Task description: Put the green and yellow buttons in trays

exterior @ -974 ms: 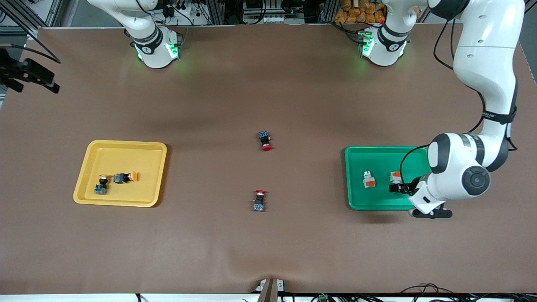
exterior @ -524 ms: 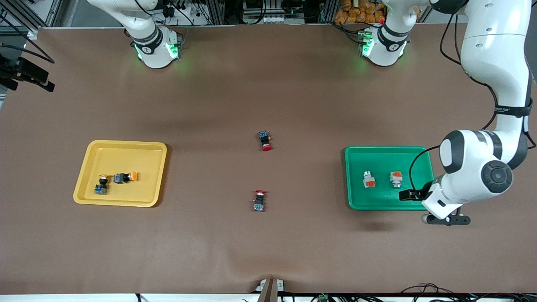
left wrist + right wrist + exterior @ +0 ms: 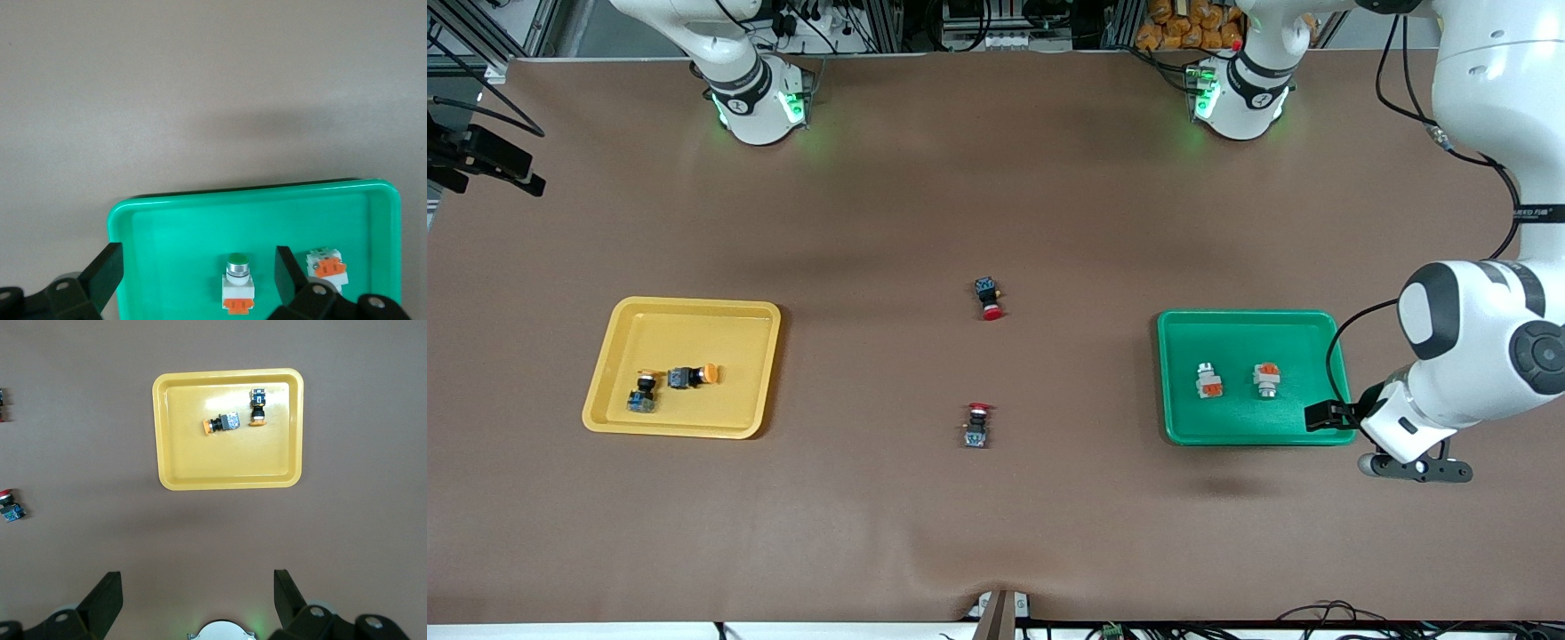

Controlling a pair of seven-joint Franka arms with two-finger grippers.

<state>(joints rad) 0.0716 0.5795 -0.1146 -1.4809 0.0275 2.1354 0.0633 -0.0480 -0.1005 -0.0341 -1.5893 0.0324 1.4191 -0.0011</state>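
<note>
Two silver-white buttons (image 3: 1234, 380) lie in the green tray (image 3: 1183, 329) beside our left gripper (image 3: 1414, 467). From the left wrist, its fingers (image 3: 107, 273) spread wide, empty. From the right wrist, our right gripper (image 3: 193, 603) gapes high over the table, off to the side of the yellow tray (image 3: 227, 477) holding two orange-capped buttons (image 3: 237, 417).

Desk (image 3: 996, 204) surface: brown mat, lightly rippled toward the 6 o'clock edge. Along the 12 o'clock edge: aluminium framing (image 3: 889, 22), loose cables (image 3: 809, 18), and a pile of orange items (image 3: 1183, 22). Lighting even, shadows soft.
</note>
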